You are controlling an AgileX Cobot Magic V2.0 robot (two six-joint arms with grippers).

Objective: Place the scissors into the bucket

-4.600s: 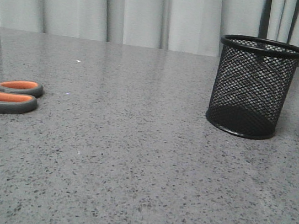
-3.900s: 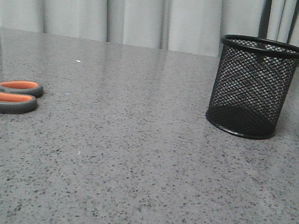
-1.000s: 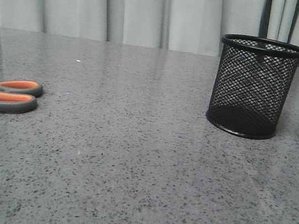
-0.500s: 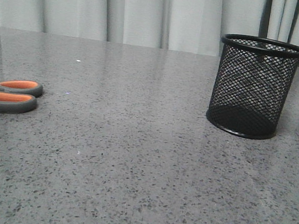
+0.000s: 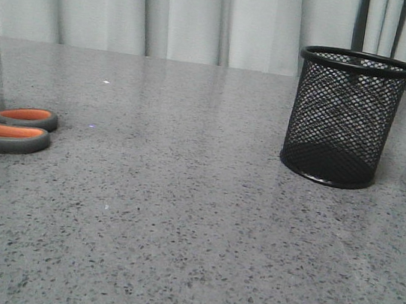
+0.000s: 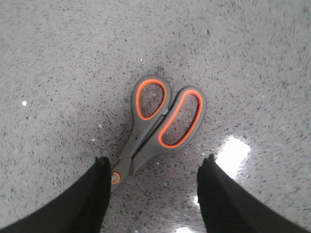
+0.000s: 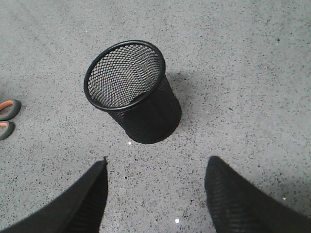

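Only the orange-lined handles of the scissors (image 5: 7, 129) are caught at the front view's left edge; the pivot is shown by the left wrist view, between the spread left gripper (image 6: 154, 167). The speckled grey table (image 5: 177, 231) is backed by pale curtains (image 5: 170, 11). The black mesh bucket (image 5: 344, 119) stands upright at right, beyond the spread right gripper (image 7: 155, 167).

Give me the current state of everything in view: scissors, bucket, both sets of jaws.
scissors: lying flat on the table, blades closed, not gripped, outside the bucket.
bucket: upright on the table, empty, top open.
left gripper: jaws open, above the scissors with one finger on each side of the pivot end, no contact visible.
right gripper: jaws open, holding nothing, above the table near the bucket.
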